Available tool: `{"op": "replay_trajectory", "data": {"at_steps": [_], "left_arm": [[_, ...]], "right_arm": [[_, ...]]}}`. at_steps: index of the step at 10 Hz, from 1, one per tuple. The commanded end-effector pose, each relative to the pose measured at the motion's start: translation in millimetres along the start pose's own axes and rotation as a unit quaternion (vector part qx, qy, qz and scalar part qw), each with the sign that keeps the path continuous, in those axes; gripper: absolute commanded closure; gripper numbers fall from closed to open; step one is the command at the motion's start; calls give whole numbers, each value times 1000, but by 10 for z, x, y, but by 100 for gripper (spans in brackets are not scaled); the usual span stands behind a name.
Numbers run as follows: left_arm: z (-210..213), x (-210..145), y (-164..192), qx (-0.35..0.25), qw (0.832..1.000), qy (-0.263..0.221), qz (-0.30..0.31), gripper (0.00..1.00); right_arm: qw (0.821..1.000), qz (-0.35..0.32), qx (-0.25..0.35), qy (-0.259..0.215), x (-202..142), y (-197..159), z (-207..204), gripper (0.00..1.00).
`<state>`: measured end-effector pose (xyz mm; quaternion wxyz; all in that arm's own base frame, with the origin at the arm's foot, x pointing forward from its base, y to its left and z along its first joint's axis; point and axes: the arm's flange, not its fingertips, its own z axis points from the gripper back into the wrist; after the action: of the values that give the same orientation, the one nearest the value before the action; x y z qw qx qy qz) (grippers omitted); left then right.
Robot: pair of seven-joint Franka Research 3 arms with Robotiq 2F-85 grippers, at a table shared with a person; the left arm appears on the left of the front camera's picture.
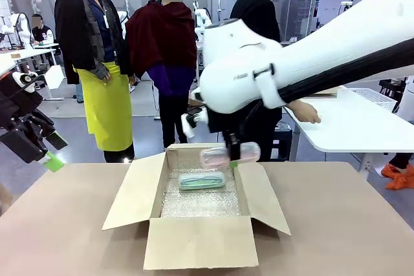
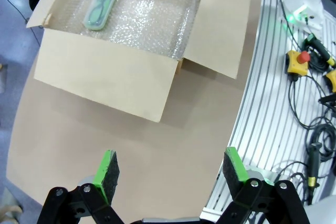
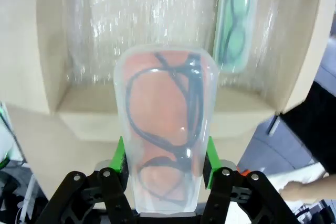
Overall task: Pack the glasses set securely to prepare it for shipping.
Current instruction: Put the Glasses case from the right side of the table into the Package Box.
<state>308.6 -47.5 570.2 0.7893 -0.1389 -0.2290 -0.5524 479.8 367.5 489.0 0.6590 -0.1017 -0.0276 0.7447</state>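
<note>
A mint-green glasses case point(image 1: 202, 180) point(image 2: 101, 4) point(image 3: 235, 20) lies flat on the bubble wrap point(image 1: 200, 201) inside the open cardboard box point(image 1: 194, 240). The pink glasses case point(image 1: 229, 155) point(image 3: 165, 124) hangs above the box's far rim, with my right gripper point(image 1: 234, 154) point(image 3: 164, 156) shut on it; dark eyeglasses show through it. My left gripper point(image 1: 50, 152) point(image 2: 170, 174) is open and empty, raised at the table's far left, well away from the box.
The box flaps point(image 1: 132, 192) point(image 1: 266, 195) stand spread to both sides and toward me. A person point(image 1: 262, 24) stands beyond the far edge, a hand point(image 1: 305, 112) on a white table. Cables and a red stop button point(image 2: 300, 59) lie beside the table.
</note>
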Motion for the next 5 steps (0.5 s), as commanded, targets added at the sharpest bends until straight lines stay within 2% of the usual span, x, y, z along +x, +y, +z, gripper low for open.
{"op": "replay_trajectory", "data": {"at_steps": [1, 3, 5], "left_arm": [[21, -18, 4, -5, 1000, -4, -9, 0], [21, -18, 4, -5, 1000, -4, -9, 0], [21, -18, 4, -5, 1000, -4, -9, 0]], "right_arm": [[1000, -8, -1, -3, 272, -124, -102, 56], [1000, 5, 4, 17, 525, -114, -306, 56], [1000, 14, 11, -4, 450, -47, -304, 56]]}}
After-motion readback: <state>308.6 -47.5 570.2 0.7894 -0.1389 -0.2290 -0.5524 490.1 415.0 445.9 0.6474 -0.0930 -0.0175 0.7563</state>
